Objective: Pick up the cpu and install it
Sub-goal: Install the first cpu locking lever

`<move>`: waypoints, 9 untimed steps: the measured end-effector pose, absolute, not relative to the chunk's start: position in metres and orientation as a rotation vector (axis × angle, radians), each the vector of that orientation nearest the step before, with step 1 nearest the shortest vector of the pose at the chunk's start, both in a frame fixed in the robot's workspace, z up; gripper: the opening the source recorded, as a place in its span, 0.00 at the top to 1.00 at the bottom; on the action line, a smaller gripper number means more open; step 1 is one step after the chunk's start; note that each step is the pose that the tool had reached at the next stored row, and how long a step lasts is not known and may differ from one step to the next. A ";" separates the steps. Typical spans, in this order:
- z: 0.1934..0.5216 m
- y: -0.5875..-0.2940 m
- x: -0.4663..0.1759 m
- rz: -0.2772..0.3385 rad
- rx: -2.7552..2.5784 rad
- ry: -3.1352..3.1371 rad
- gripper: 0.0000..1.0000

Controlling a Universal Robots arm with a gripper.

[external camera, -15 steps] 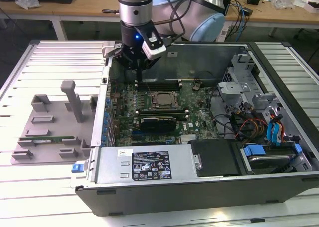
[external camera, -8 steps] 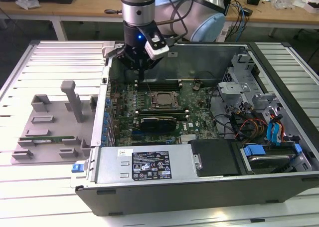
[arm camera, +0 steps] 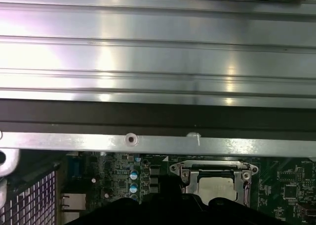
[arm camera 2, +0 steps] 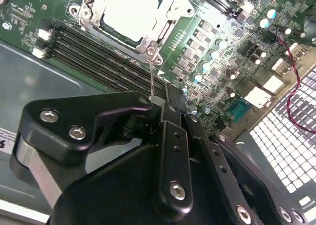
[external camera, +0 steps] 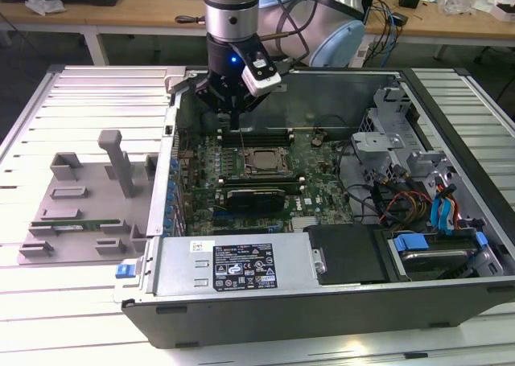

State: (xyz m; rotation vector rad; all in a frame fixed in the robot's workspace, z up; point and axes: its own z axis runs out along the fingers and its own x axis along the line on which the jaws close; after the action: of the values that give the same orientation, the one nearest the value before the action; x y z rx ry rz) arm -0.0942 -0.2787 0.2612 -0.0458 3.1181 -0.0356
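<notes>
CPU seated in motherboard socket; gripper above the rear of the open computer case.

The cpu (arm camera 2: 129, 11) lies flat inside its socket frame (arm camera 2: 148, 44) on the motherboard (external camera: 265, 177), silver top exposed; the first wrist view shows it too. The gripper (external camera: 233, 113) hangs over the memory slots (arm camera 2: 98, 57) just beside the socket, apart from the chip. In the second wrist view the jaws stand clenched together, grasping nothing. A grey plastic tray (external camera: 76, 209) rests on the table (external camera: 80, 92), at the exterior view's left.
</notes>
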 end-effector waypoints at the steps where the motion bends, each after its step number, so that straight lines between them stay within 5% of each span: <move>1: 0.261 -0.279 -0.093 -0.036 -0.046 3.118 0.89; 9: 0.261 -0.279 -0.081 -0.038 -0.046 3.118 0.89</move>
State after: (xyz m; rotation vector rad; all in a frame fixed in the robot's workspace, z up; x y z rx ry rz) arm -0.0808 -0.2787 0.2612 -0.0458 3.1183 -0.0383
